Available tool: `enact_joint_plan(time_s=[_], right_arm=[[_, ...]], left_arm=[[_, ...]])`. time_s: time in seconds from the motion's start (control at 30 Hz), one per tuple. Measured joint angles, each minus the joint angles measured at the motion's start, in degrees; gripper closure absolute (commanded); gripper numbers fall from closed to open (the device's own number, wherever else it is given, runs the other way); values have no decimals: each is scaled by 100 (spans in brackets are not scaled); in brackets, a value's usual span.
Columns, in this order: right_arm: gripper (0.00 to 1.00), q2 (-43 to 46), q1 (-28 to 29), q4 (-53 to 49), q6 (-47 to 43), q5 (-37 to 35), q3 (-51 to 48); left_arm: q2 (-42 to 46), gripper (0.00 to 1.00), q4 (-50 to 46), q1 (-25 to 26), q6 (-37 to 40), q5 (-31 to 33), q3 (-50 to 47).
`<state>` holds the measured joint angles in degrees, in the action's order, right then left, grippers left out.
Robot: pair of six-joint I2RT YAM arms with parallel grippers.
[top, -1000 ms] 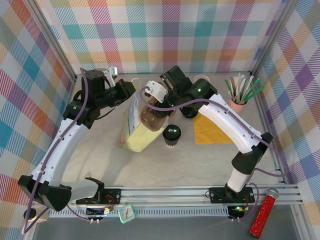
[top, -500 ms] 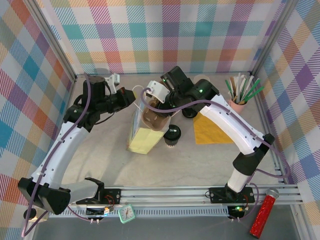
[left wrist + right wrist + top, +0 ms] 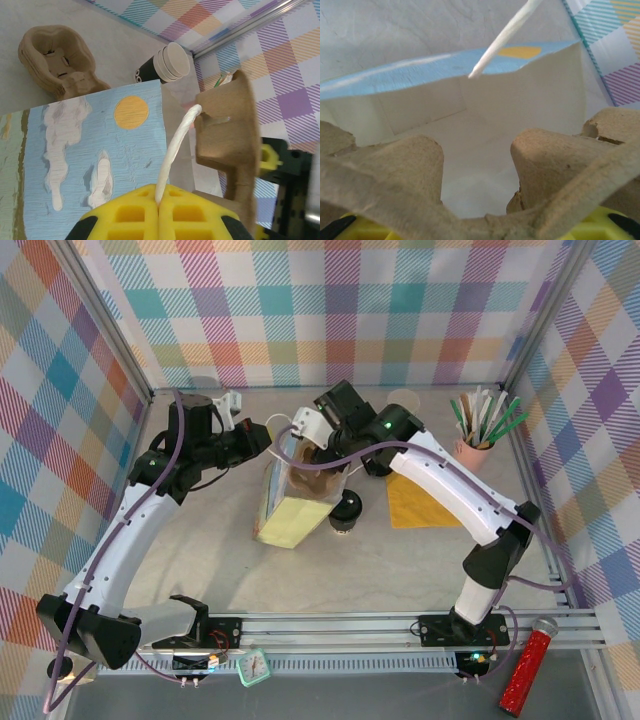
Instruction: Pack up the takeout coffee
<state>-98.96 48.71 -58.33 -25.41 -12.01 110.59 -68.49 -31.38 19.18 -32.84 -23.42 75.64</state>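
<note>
Bag (image 3: pixel 288 520) now stands steeper — left tool (image 3: pixel 159 209) pinching its handle (image 3: pixel 175 150), right tool (image 3: pixel 316 447) gripping carrier (image 3: pixel 545 160); off-centre carrier could snag rim.

The bag (image 3: pixel 90 145) is matt printed paper, plain and smooth inside. Its handle (image 3: pixel 175 150) looks like twisted white paper cord. The carrier (image 3: pixel 555 160) is rough, fibrous brown pulp. The cup (image 3: pixel 346 508) has a glossy black plastic lid.

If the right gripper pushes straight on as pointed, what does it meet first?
The right gripper would probably meet the open paper bag's inner wall, its held pulp carrier leading; depth unclear.
</note>
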Motion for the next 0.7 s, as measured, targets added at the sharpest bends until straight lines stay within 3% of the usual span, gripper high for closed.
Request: enact_joint_plan(time_s=[0.37,0.7], right_arm=[[53,11,122,212,-256,-205,-190],[53,13,374,-90,-229,114,-190]], left_arm=[[0,100,0,0,11,15,-2],[0,100,-4,-22,9,321,-2]])
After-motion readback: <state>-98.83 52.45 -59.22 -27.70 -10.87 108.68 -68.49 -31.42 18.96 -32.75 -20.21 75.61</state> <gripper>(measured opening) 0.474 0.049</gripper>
